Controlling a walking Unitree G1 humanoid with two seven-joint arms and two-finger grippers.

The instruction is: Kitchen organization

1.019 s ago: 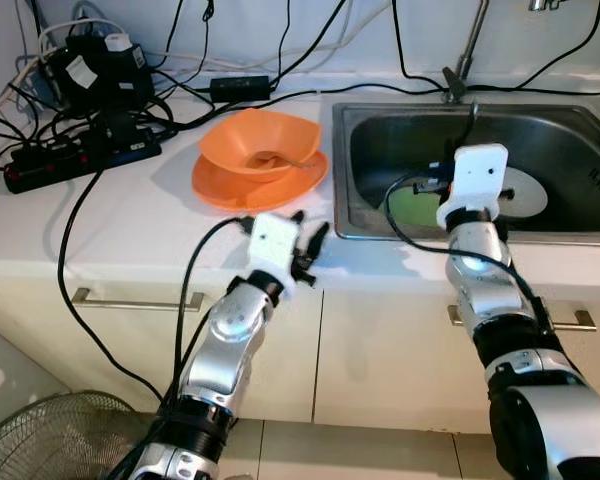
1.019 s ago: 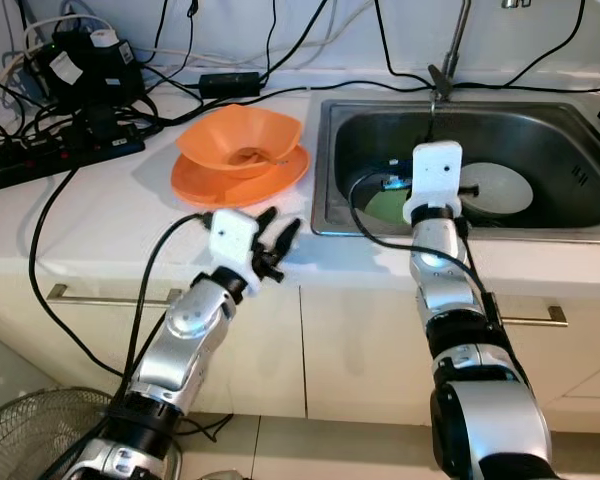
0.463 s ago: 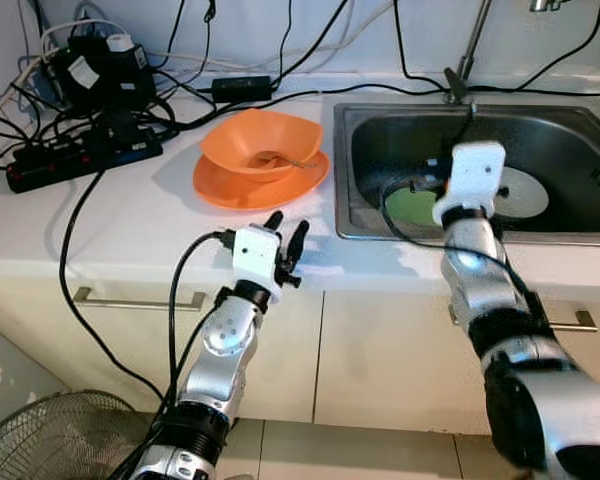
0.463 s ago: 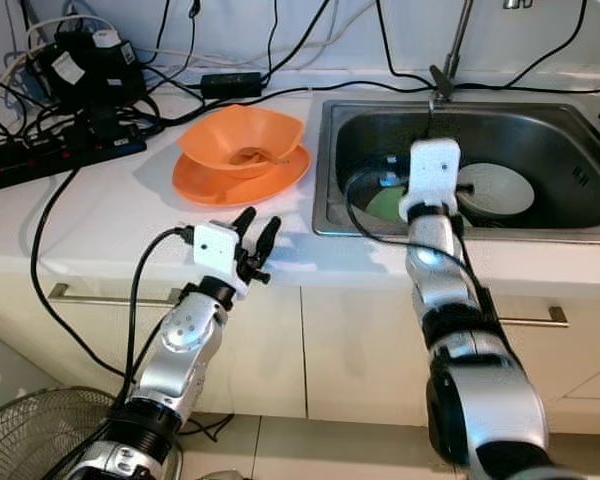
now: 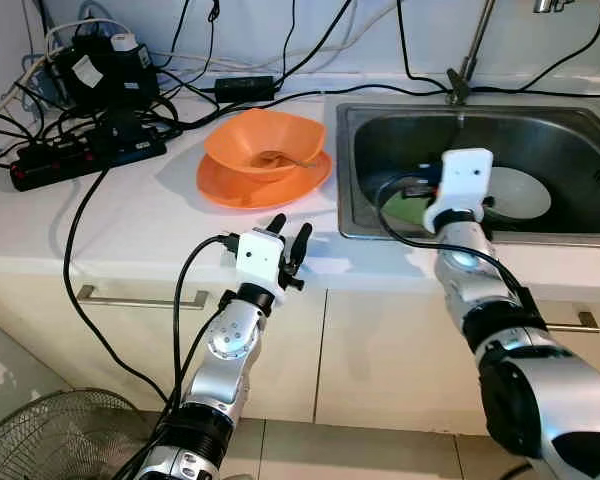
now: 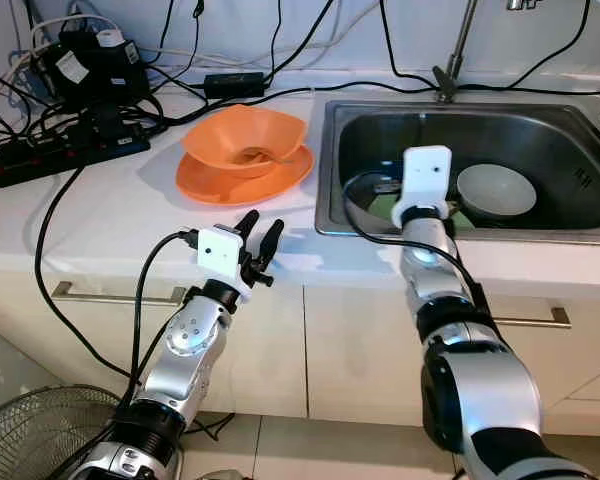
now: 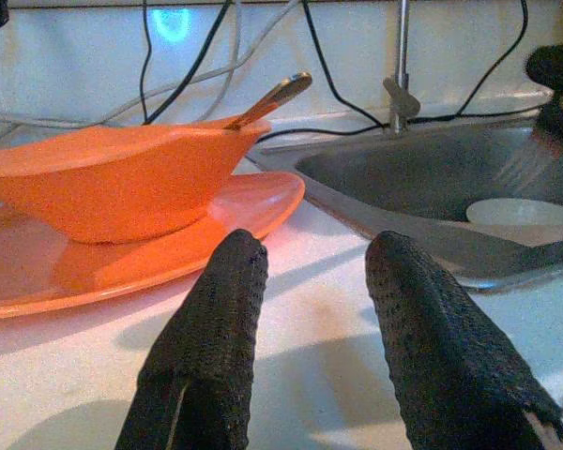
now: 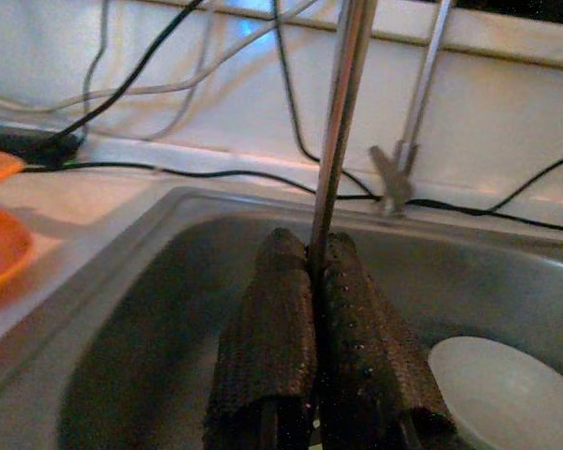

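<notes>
An orange bowl (image 5: 265, 145) with a spoon (image 7: 270, 97) in it sits on an orange plate (image 5: 220, 185) on the white counter. My left gripper (image 5: 290, 228) hovers open over the counter's front edge, just short of the plate, with nothing between its fingers (image 7: 227, 309). My right gripper (image 8: 311, 246) is above the steel sink (image 5: 342, 170), shut on a thin upright metal utensil (image 8: 342, 112). Its white wrist housing (image 5: 463, 180) hides the fingers in the eye views. In the sink lie a white bowl (image 6: 495, 190) and a green dish (image 5: 410, 208), partly hidden.
A power strip (image 5: 85, 160), adapters and tangled black cables crowd the counter's back left, and more cables run along the wall. The tap (image 5: 470, 50) rises behind the sink. A fan (image 5: 50, 440) stands on the floor at lower left. Cabinet handles (image 5: 140, 298) lie below the counter.
My left gripper has swung from leaning right to pointing at the orange plate, a little further left. My right gripper has shifted left over the sink, uncovering more of the white bowl.
</notes>
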